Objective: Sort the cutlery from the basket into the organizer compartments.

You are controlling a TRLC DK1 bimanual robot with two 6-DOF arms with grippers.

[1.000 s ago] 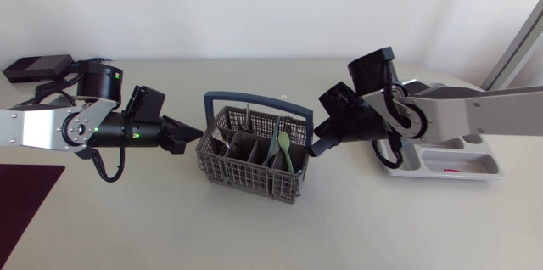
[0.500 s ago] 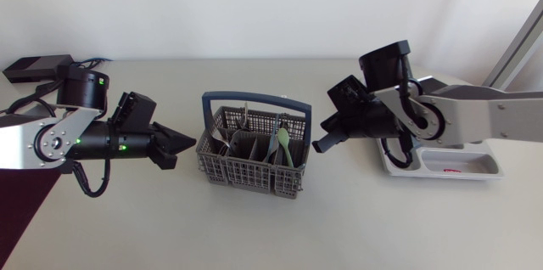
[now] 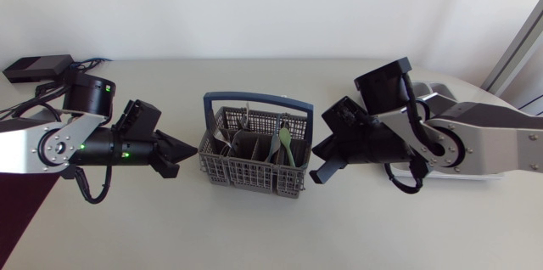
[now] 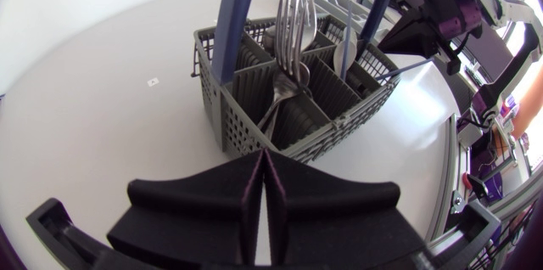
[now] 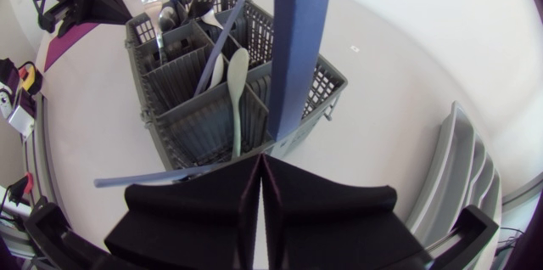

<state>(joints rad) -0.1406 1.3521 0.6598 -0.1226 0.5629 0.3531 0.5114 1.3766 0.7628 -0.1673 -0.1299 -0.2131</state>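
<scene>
Head view: 1 basket [image 3: 251, 166] btwn 2 hands [image 3: 192, 147] [image 3: 318, 173]

Head view overhead, wrist views close, facing basket [image 3: 246, 171] from opposite sides

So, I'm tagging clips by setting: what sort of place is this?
Probably a robotics lab: a left arm and right arm flank a cutlery basket on a plain table, the right hand closed and empty, an organizer nearby.
</scene>
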